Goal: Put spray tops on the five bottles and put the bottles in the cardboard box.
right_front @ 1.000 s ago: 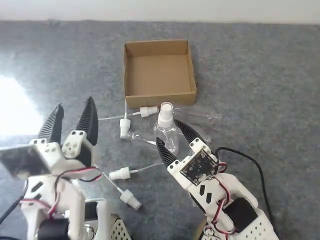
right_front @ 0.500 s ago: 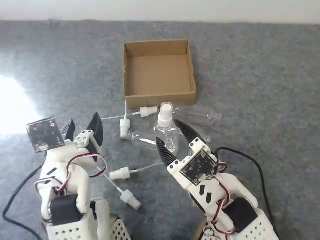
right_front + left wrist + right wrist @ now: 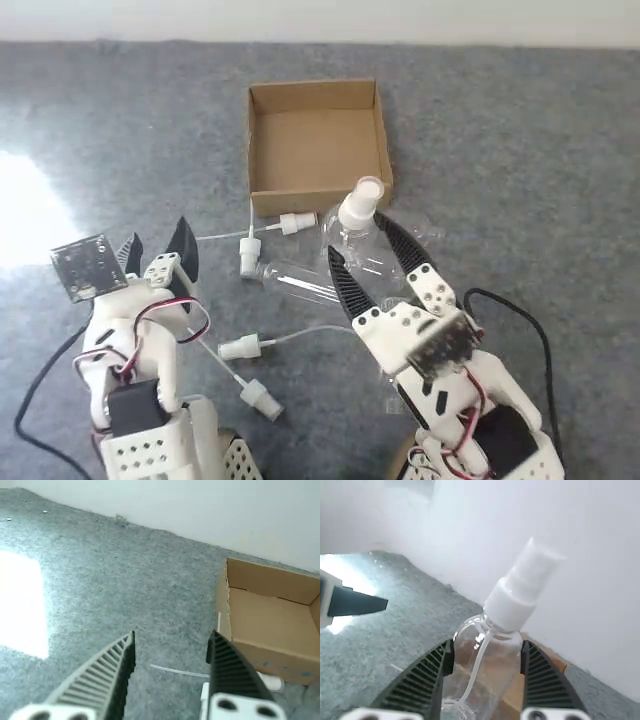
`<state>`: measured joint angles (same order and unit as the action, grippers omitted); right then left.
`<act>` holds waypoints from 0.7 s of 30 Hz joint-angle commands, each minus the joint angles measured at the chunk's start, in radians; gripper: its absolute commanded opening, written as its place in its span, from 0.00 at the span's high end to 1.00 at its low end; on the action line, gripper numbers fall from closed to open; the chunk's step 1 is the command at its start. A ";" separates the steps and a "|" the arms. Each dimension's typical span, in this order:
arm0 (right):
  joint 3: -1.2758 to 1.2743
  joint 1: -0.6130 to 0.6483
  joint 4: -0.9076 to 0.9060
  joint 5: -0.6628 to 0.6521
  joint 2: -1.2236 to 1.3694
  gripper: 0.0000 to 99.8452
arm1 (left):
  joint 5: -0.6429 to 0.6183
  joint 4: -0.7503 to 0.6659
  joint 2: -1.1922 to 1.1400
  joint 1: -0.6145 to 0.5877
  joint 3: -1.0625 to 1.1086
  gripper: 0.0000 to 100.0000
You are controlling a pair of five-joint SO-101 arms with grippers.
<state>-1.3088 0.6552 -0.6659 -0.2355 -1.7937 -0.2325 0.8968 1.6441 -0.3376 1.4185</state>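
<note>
My right gripper is shut on a clear bottle with a white spray top, holding it upright and off the carpet just in front of the cardboard box. In the right wrist view the bottle stands between the jaws with its spray top above them. My left gripper stands open over the carpet at the left, holding nothing. Two clear bottles lie on the carpet near the held one. The left gripper points forward, to the left of the box.
Loose spray tops with long tubes lie on the grey carpet: one beside the lying bottle, one by the box front, two between the arms. A white wall runs behind the box.
My right gripper has lifted the bottle and carried it toward the box. My left arm has drawn back and lowered, its gripper now smaller in the high view.
</note>
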 commanded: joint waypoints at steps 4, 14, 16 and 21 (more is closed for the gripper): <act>0.160 -0.013 0.045 0.012 -0.008 0.90 | 0.002 -0.137 0.011 -0.002 0.059 0.78; 0.282 -0.013 0.196 0.011 0.260 0.90 | 0.002 -0.224 0.011 -0.002 0.110 0.78; 0.311 -0.013 0.232 0.009 0.335 0.90 | 0.002 -0.224 0.011 -0.002 0.110 0.78; 0.347 -0.013 0.329 0.009 0.489 0.90 | 0.002 -0.224 0.011 -0.005 0.110 0.78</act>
<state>-1.0418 0.6552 -0.4189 -0.2309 -1.4300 -0.2325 0.7020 1.6441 -0.3376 1.5351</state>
